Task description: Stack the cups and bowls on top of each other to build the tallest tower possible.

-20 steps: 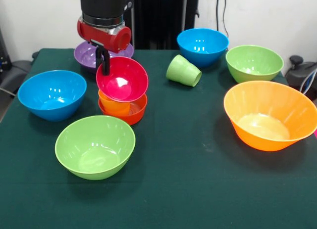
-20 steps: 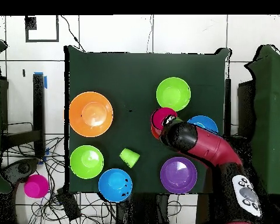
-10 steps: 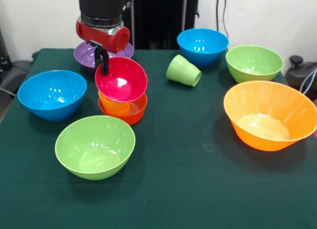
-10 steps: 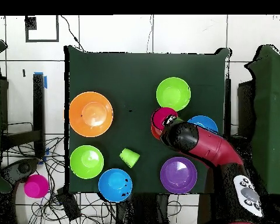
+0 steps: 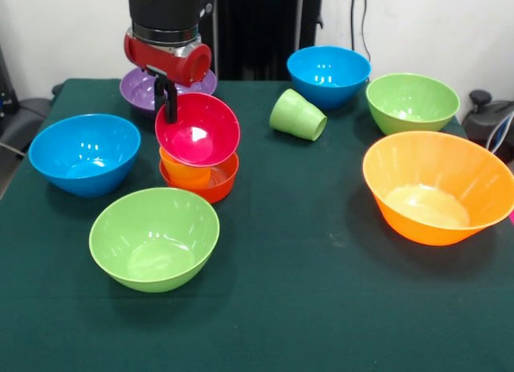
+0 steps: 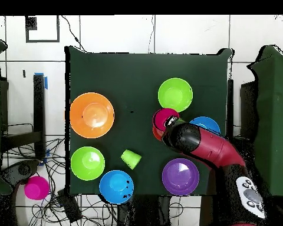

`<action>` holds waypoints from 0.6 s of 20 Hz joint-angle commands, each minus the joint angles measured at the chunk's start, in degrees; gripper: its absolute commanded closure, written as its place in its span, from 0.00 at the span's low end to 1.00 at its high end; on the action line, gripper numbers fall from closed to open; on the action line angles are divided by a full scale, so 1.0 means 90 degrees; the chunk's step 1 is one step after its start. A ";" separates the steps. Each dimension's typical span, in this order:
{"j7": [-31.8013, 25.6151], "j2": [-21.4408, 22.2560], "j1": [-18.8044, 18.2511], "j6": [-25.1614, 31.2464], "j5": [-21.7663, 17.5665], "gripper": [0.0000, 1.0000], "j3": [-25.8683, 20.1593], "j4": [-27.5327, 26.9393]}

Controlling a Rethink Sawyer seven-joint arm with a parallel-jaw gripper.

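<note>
The tower stands left of centre: a small red-orange bowl (image 5: 218, 184) holds an orange cup (image 5: 183, 170). Above the cup a magenta bowl (image 5: 197, 131) (image 6: 163, 119) tilts its opening toward the camera, resting on or just over the cup's rim. My gripper (image 5: 169, 109) comes down from above and is shut on the magenta bowl's far rim. A light green cup (image 5: 297, 115) (image 6: 130, 158) lies on its side apart from the tower. In the overhead view the arm (image 6: 197, 144) hides the gripper and most of the tower.
Round the tower sit a blue bowl (image 5: 84, 153), a green bowl (image 5: 154, 237) and a purple bowl (image 5: 138, 89) behind the arm. Further right are a blue bowl (image 5: 328, 73), a green bowl (image 5: 411, 101) and the largest orange bowl (image 5: 438, 187). Green cloth covers the table (image 5: 305, 308).
The gripper and the magenta bowl stayed still over the orange cup. Nothing else moved either.
</note>
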State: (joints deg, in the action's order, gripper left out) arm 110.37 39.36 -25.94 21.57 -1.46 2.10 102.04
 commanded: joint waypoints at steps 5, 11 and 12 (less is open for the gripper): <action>0.0075 -0.0447 -0.0104 -0.0341 -0.0463 1.00 -0.0688 0.0313; -0.0057 -0.0388 0.0006 0.0068 -0.0531 1.00 -0.0543 0.0092; -0.0075 -0.0390 -0.0005 0.0097 -0.0540 1.00 -0.0551 0.0075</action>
State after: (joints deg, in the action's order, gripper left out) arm 110.37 39.36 -26.56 21.57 -1.95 1.94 102.37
